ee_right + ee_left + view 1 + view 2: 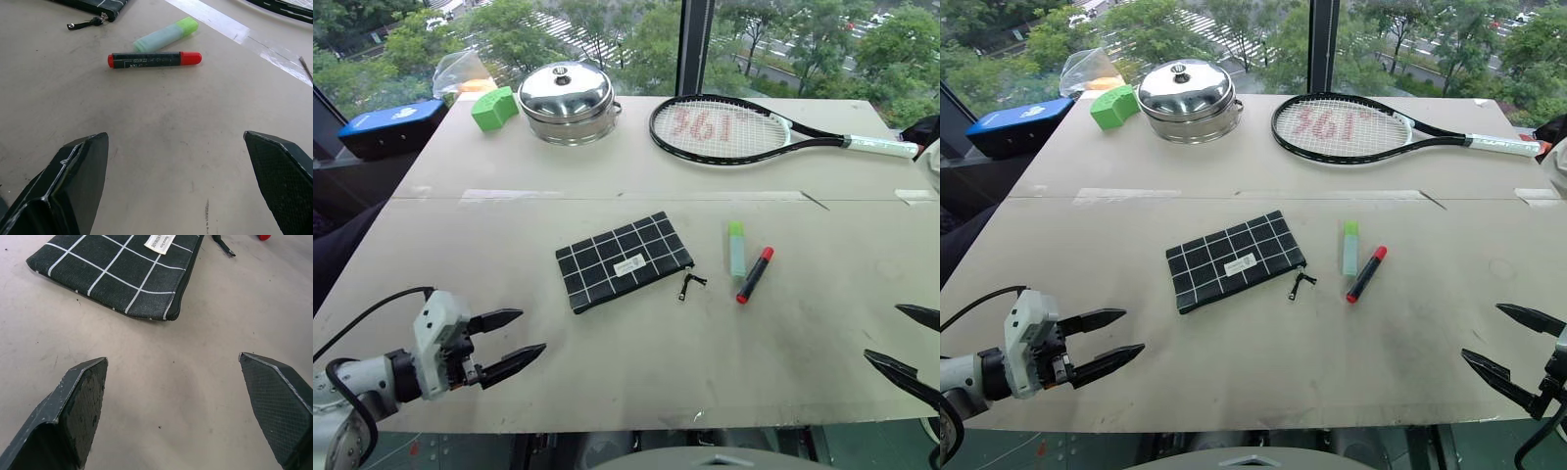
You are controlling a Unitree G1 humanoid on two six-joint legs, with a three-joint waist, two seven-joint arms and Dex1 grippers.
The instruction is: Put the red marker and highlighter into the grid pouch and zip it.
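Waiting at the near edge of the table (636, 186), the left gripper (514, 343) and right gripper (1508, 345) both hang with fingers spread and empty, well short of the grid pouch (625, 259). Just right of the pouch lie the highlighter (736, 249) and, touching or nearly touching it, the red marker (755, 274). Nothing appears started; the next move likely calls for opening the pouch by its zipper pull (690, 283). Whether the zip is already open is hard to make out, and the right gripper is cut off at the frame's edge.
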